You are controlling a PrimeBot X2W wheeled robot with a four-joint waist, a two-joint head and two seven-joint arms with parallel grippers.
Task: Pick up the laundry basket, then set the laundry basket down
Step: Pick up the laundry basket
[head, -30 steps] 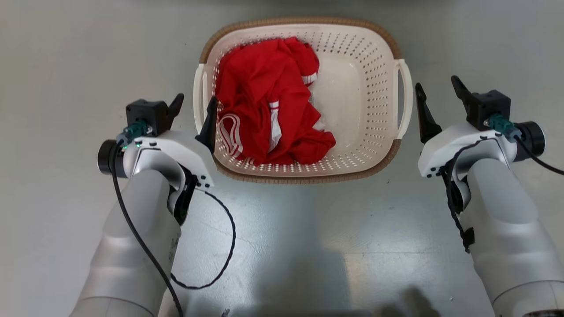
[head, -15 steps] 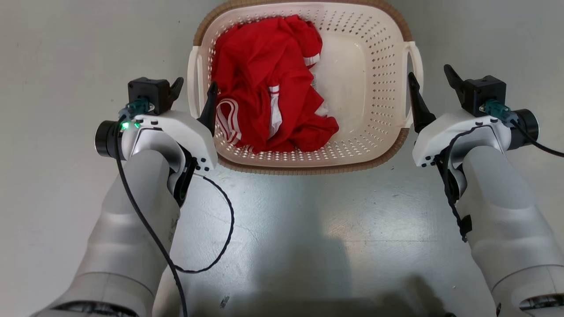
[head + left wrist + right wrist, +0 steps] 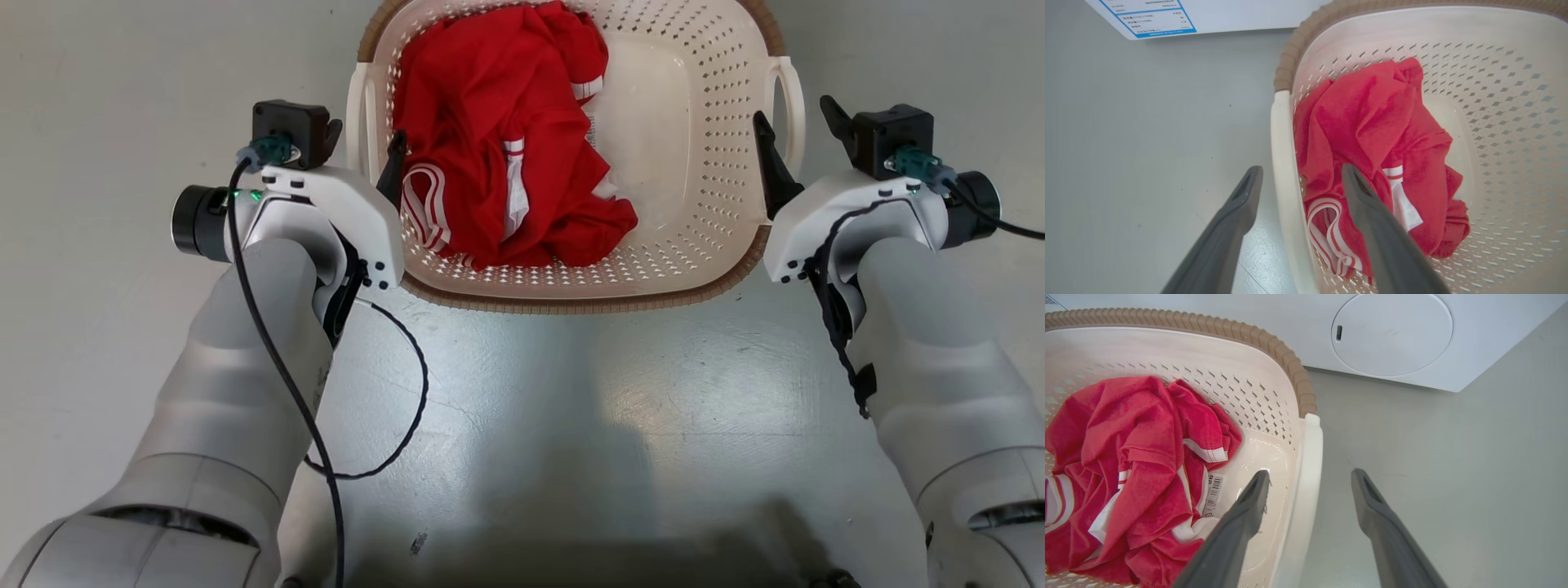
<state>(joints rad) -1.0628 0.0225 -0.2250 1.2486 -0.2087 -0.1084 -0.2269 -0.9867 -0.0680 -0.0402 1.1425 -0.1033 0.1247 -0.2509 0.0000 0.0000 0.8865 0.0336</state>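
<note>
On the grey floor [image 3: 571,392] in front of the robot, the left tool [image 3: 366,135] [image 3: 1302,169] stands released, its two long, dark, tapering fingers spread on either side of the left handle [image 3: 357,106] [image 3: 1284,163]. One finger is outside over the floor and the other is inside, over the cloth. The right tool [image 3: 793,112] [image 3: 1310,473] is just as wide and straddles the right handle [image 3: 790,98] [image 3: 1310,449]; neither tool pinches its handle.

Both handles are smooth white plastic loops on the laundry basket [image 3: 694,204] [image 3: 1494,81] [image 3: 1249,400]. The basket sits on the floor, rounded-rectangular, its cream walls pierced with rows of small holes under a brown, woven-look rim. A crumpled red garment [image 3: 490,122] [image 3: 1372,114] [image 3: 1126,428] with white stripes fills its left half. Beyond the basket, the right wrist view shows a white washing machine [image 3: 1392,335] with a round door.

A second ago the right tool stood wholly outside its handle; now its inner finger is inside the basket. The left tool has come down lower over its handle.
</note>
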